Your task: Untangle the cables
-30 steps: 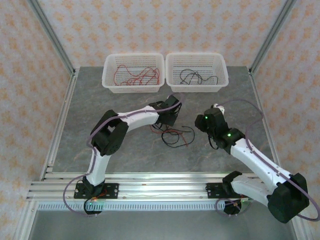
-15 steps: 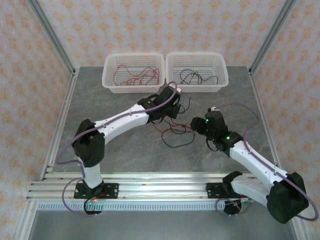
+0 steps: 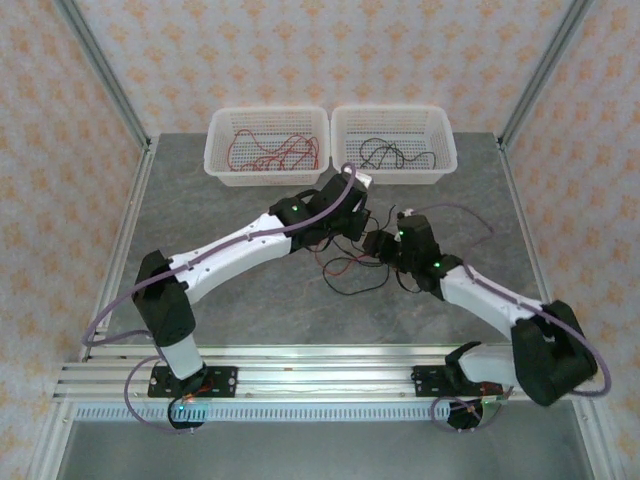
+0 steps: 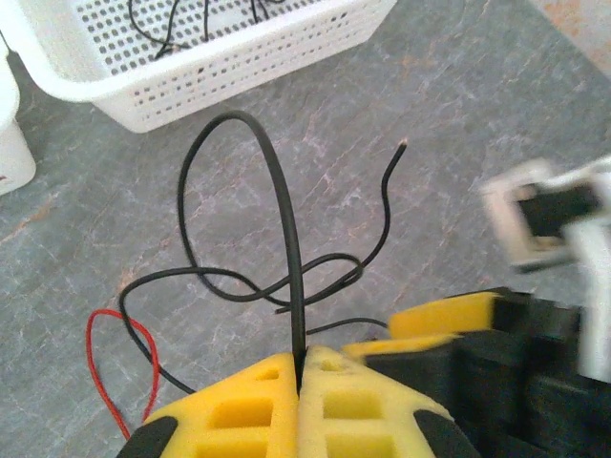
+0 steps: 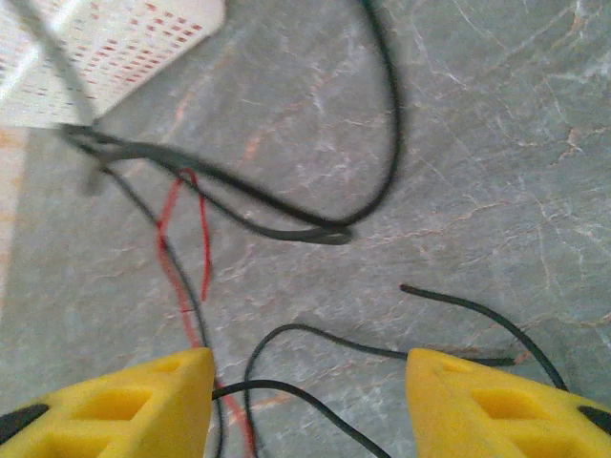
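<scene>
A tangle of thin red and black cables (image 3: 347, 270) lies on the grey table between the two arms. My left gripper (image 4: 301, 370) is shut on one black cable (image 4: 280, 191), which rises from the pads in a tall loop. A red cable (image 4: 145, 355) lies to its left. From above, the left gripper (image 3: 361, 227) hangs over the far side of the tangle. My right gripper (image 5: 310, 401) is part open a hand's width above the table, with black cables (image 5: 315, 334) and a red cable (image 5: 177, 258) lying between and ahead of its fingers. It sits close beside the left gripper (image 3: 377, 245).
Two white perforated baskets stand at the back. The left basket (image 3: 215, 165) holds red cables and the right basket (image 3: 446, 160) holds black ones. The right basket's wall (image 4: 239, 67) is just ahead of the left gripper. Aluminium rails border the table.
The left arm has stretched out farther toward the baskets, carrying the black cable. The right arm has swung left to the tangle, close to the left gripper.
</scene>
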Motion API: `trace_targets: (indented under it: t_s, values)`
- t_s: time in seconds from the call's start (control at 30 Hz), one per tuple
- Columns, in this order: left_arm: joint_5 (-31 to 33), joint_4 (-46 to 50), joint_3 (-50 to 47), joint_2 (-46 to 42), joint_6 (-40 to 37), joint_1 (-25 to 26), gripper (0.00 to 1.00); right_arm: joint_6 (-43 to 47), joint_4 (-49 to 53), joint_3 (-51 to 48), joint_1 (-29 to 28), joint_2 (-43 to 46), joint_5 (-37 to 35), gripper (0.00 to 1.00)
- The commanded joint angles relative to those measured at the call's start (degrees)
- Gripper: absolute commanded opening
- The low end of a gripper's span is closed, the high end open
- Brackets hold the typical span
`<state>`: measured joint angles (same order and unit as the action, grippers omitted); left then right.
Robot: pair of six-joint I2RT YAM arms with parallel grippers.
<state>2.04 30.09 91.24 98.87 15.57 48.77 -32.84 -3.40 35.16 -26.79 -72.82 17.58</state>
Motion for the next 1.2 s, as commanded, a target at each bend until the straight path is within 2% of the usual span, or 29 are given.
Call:
trace_targets:
  t_s: [0.0,0.13,0.23,0.33,0.43,0.53,0.7,0.83,0.93,1.07,1.17]
  values:
    - [1.38,1.55,2.86,-2.88,0.43,0.66,0.0,-1.4,-4.16,3.3,0.33,-5.05,-5.09,0.53]
    - [1.71,1.75,3.37,-4.4,0.01,0.71,0.0,-5.49,-9.3,3.38,0.4,-11.06,-14.37,0.5]
    - [2.54,2.06,3.5,-5.57,-0.41,0.71,0.0,-8.21,-13.5,2.81,0.46,-14.39,-18.33,0.49]
    - [3.96,2.54,3.5,-6.57,-0.87,0.7,0.0,-9.41,-14.91,3.25,0.54,-17.11,-19.05,0.48]
    - [6.69,2.83,3.48,-6.98,-1.42,0.62,0.0,-8.15,-15.36,2.7,0.55,-17.4,-16.41,0.48]
    - [10.08,3.06,3.93,-6.5,-1.23,0.47,0.0,-5.04,-12.93,0.62,0.47,-13.35,-15.04,0.48]
    - [13.14,2.16,4.95,-5.54,0.67,-0.49,0.0,1.94,-5.78,-5.58,1.07,2.32,-14.44,0.52]
    - [13.34,1.03,6.01,-5.07,1.75,-1.14,0.0,6.05,1.63,-8.8,1.21,17.51,-10.13,0.57]
    - [13.04,0.99,7.28,-4.4,2.21,-1.2,0.0,6.94,6.52,-8.8,1.21,25.5,-4.97,0.6]
    - [12.07,-0.24,7.46,-3.78,3.68,-1.17,0.0,6.29,6.49,-7.62,1.2,28.2,6.9,0.63]
    - [12.59,-1.21,7.56,-3.51,5.28,-1.2,0.0,2.87,3.02,-6.65,-0.03,25.82,11.28,0.65]
